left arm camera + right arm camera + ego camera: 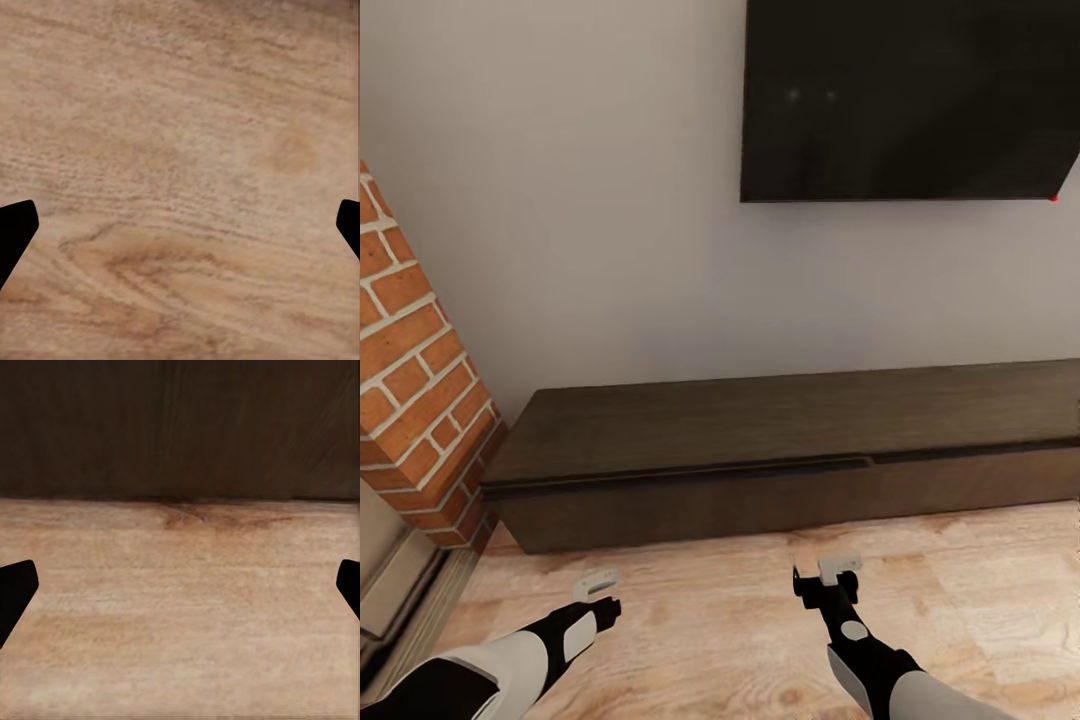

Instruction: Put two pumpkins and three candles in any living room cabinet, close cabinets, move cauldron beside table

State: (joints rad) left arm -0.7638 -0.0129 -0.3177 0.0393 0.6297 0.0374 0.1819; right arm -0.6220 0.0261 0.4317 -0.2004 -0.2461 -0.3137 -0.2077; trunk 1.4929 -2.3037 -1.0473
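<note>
One cabinet (pixel 780 455), mid-frame, long axis left-right, drawers shut. Two grippers, left (pixel 598 590), right (pixel 828 578), jaws apart, empty.

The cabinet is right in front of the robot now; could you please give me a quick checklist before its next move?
1. Cabinet faces the robot: ok.
2. Left gripper open and empty: ok.
3. Right gripper open and empty: ok.
4. Floor between grippers and cabinet free of obstacles: ok.
5. All drawers fully shut: cannot tell; the left front seems slightly proud.
6. Brick column clear of left arm: ok.
</note>
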